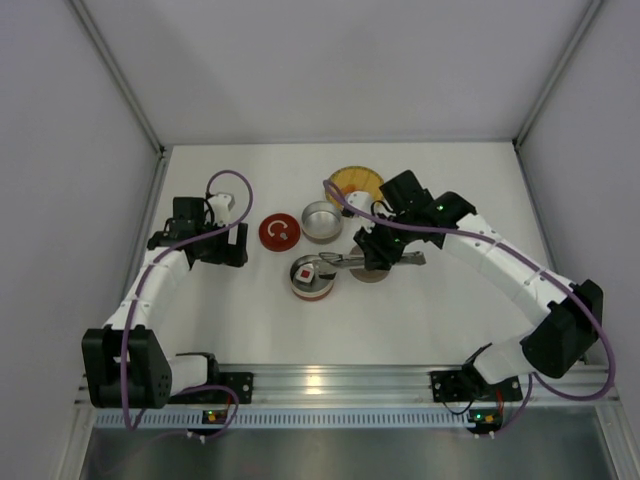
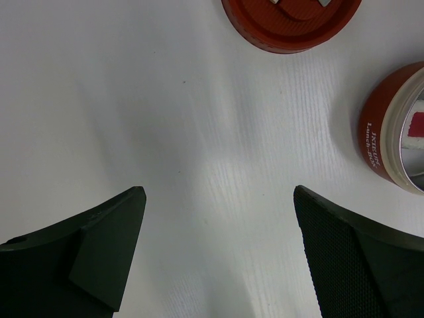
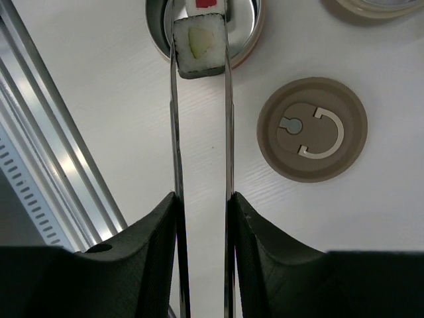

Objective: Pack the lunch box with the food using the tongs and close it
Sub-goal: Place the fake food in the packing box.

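My right hand [image 3: 202, 205] squeezes the tongs [image 3: 173, 132] narrow; their tips clamp a white-and-black cube [image 3: 198, 45] over the rim of the open lunch box [image 3: 254, 26], mid-desk; my left hand [image 2: 220, 192] gapes wide above bare white desk [image 1: 430, 320] toward its left edge; pale walls [image 1: 340, 70] close three sides.

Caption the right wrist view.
Right gripper squeezes the tongs, pinching a white cube at the rim of the open lunch box.

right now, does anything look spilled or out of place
Nothing stands out. The right pincer holds the tongs straight, a white cube gripped squarely at their tips by the lunch box. The tan lid and red lid lie flat on the table.
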Robot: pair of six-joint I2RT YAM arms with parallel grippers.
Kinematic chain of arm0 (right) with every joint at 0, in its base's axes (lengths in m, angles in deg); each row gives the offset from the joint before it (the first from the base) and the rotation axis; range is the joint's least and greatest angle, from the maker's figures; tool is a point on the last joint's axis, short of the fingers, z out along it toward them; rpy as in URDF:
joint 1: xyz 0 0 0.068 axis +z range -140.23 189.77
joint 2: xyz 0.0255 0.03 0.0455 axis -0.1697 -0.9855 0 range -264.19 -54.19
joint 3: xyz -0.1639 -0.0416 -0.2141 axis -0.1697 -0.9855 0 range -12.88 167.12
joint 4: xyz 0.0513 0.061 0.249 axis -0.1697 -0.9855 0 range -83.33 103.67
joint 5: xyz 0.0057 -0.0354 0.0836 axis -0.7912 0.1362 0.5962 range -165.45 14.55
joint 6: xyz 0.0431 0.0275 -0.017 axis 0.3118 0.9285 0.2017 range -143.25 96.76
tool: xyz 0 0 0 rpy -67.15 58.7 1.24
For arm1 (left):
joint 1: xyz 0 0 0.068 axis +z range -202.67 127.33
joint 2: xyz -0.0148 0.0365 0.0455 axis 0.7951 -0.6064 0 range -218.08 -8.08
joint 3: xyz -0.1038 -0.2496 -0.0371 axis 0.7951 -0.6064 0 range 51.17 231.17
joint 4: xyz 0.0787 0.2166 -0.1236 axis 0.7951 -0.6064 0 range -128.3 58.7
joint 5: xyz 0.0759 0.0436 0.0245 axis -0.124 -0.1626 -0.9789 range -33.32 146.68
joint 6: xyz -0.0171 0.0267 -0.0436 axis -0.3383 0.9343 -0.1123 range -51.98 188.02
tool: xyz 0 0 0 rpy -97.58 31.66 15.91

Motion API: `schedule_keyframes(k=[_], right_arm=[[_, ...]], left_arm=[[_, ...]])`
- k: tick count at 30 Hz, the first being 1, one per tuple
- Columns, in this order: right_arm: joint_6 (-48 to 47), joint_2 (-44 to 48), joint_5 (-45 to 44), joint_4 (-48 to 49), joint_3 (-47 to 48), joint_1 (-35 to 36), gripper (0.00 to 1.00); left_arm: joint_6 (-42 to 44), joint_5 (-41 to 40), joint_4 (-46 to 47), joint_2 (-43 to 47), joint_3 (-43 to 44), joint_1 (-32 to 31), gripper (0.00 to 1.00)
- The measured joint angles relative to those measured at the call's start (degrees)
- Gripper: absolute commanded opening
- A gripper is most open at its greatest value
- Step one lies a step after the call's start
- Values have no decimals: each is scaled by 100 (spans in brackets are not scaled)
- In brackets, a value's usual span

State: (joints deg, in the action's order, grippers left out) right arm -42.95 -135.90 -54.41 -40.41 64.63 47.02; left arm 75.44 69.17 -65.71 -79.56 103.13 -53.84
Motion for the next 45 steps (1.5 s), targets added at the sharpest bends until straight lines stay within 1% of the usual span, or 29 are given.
schedule_keyframes(k=[8,15,20,24,32,34,36,39,41,42,45], right_arm=[[98,-50,-28,184,4,214,15],[157,-352,-42,299,9,503,13],[225,-428,-188,568,-39,511,12],[299,-426,-286,866,-273,511,12],[345,-428,-463,999,-568,511,13],[339,-426,-498,1034,-601,514,14],[339,-426,-509,1110,-664,514,18],[341,-426,-514,1158,-702,514,30],[341,-426,-514,1178,-704,514,33],[341,-426,-514,1187,-704,514,37],[343,-428,-514,1220,-704,514,42]], left_arm=[[0,13,-7,13,0,4,98],[2,13,-9,9,9,4,98],[2,15,-2,-22,42,4,98],[2,15,-2,-31,42,4,98],[26,9,-9,-28,42,4,98],[26,9,-9,-28,42,4,98],[24,9,-11,-28,42,4,98],[24,9,-9,-28,42,4,98],[24,9,-9,-28,42,4,98],[24,9,-9,-28,42,4,98],[24,9,-9,-28,42,4,98]])
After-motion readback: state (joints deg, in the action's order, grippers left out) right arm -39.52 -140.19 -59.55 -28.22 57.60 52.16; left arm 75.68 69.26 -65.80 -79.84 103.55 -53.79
